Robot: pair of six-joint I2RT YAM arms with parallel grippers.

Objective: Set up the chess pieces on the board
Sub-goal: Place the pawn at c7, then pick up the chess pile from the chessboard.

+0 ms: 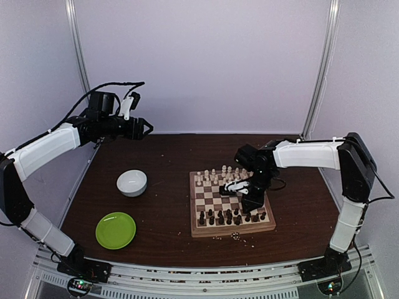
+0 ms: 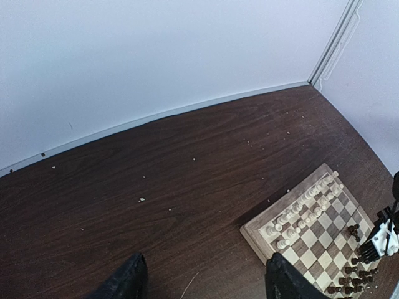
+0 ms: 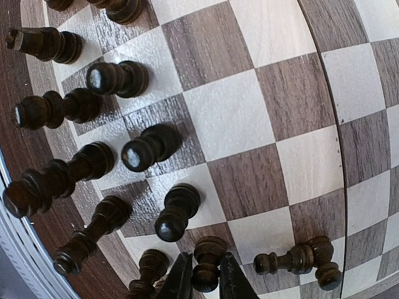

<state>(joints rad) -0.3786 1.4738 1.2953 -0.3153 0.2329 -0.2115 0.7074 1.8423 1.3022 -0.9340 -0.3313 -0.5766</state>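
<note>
The board (image 1: 230, 232) lies right of centre. Cream chess pieces (image 1: 218, 174) fill its far rows and dark ones (image 1: 227, 217) its near rows. My right gripper (image 1: 252, 205) reaches down over the near right part. In the right wrist view its fingertips (image 3: 206, 277) press close on both sides of a dark pawn (image 3: 208, 258) standing upright on a square. Beside it a dark piece (image 3: 299, 258) lies on its side. My left gripper (image 1: 146, 129) hangs high at the far left, open and empty (image 2: 206, 280), with the board's corner (image 2: 262, 233) to its right.
A white bowl (image 1: 132, 182) and a round green plate (image 1: 115, 230) sit left of the board. Pale crumbs (image 1: 237, 235) lie at the board's near edge and across the dark table. Several dark pieces (image 3: 75, 106) crowd the squares left of the right gripper.
</note>
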